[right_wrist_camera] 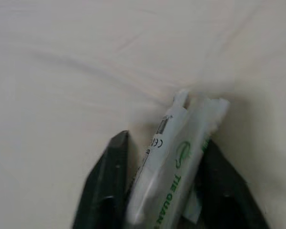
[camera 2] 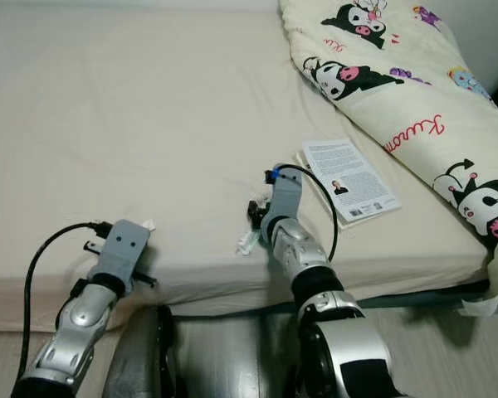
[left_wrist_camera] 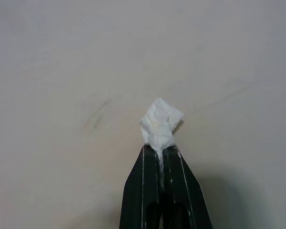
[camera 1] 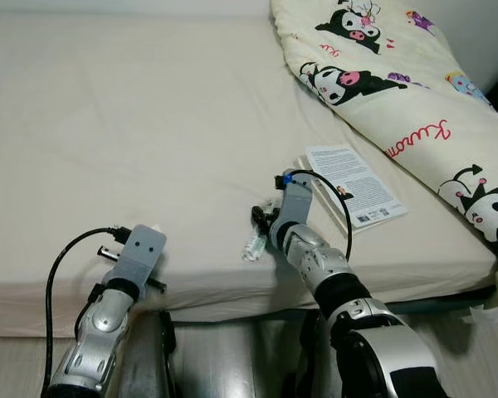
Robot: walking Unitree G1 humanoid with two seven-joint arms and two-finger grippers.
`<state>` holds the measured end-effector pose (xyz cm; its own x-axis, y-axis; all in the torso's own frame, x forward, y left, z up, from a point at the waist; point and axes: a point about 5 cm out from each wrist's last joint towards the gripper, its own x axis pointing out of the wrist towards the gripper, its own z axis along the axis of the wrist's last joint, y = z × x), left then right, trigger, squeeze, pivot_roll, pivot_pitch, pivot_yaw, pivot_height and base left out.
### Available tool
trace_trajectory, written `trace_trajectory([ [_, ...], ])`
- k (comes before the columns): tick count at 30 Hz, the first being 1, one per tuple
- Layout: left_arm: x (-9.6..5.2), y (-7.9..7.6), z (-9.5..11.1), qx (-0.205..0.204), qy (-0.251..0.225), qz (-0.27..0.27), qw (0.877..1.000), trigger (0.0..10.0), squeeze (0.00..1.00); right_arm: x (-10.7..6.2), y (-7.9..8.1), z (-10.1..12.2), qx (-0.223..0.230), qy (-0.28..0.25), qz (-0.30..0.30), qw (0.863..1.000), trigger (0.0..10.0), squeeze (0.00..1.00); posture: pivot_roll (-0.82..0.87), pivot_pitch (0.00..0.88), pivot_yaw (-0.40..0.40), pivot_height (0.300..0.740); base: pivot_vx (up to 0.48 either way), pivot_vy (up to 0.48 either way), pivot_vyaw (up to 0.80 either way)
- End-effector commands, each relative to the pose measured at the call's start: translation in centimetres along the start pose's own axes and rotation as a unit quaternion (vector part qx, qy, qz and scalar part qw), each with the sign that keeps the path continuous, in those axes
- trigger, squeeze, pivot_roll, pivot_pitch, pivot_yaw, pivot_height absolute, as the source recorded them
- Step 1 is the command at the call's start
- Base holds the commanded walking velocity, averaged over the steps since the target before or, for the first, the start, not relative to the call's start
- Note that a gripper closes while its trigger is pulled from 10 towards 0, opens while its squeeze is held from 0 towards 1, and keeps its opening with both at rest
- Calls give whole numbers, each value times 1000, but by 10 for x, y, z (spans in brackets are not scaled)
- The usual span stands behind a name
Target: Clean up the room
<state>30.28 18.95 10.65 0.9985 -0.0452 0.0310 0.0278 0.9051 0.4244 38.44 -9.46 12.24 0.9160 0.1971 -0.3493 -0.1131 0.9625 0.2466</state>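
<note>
Crumpled white tissue [left_wrist_camera: 160, 125] sits pinched at the very tips of the left gripper [left_wrist_camera: 161, 151], whose two black fingers [left_wrist_camera: 145, 186] are pressed together on its lower end, so the wad sticks out just beyond them over the cream bed sheet [camera 1: 133, 133]. In the left eye view this gripper [camera 1: 149, 230] is at the lower left of the frame, at the near edge of the mattress, with a bit of white showing past its grey wrist mount. Toward the lower centre, the right gripper [camera 1: 257, 236] reaches onto the sheet and holds a white plastic-wrapped packet with green print [right_wrist_camera: 174, 164]; the packet lies lengthwise between the two fingers [right_wrist_camera: 107, 186], one on each side and touching it, with its far end poking out past the fingertips onto the sheet. In the left eye view the packet [camera 1: 253, 245] shows as a small pale shape just left of that wrist. Just right of the right arm a white book [camera 1: 353, 186] lies flat, back cover up, near the bed's edge. A cartoon-printed quilt [camera 1: 398, 91] is bunched across the upper right of the frame.
</note>
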Motion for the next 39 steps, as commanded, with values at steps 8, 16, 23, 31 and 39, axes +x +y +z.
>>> trace_trajectory([
  [8, 10, -6, -8, -16, 17, 10, 1000, 0, 0, -6, -29, -41, 46, 80, -28, 995, 0, 0, 143, 169, -82, 510, 0, 0, 0],
  [16, 38, 7, 3, -251, 13, 53, 966, 0, 0, -16, -39, 34, 124, -143, 92, 978, 0, 0, 116, 48, -71, 519, 0, 0, 0],
  [23, 47, 7, 10, -347, -1, 31, 937, 10000, 0, -28, -53, 41, 137, -195, 111, 965, 0, 0, 101, 0, -61, 543, 0, 0, 0],
  [31, 50, 3, 3, -363, 17, 31, 931, 10000, 0, -36, -62, 27, 143, -204, 122, 961, 0, 0, 79, 0, -64, 576, -185, 0, 0],
  [39, 44, -6, -18, -340, 53, 17, 939, 10000, 0, -39, -83, 0, 120, -166, 86, 975, 0, 0, 76, 0, -60, 614, -33, 0, 0],
])
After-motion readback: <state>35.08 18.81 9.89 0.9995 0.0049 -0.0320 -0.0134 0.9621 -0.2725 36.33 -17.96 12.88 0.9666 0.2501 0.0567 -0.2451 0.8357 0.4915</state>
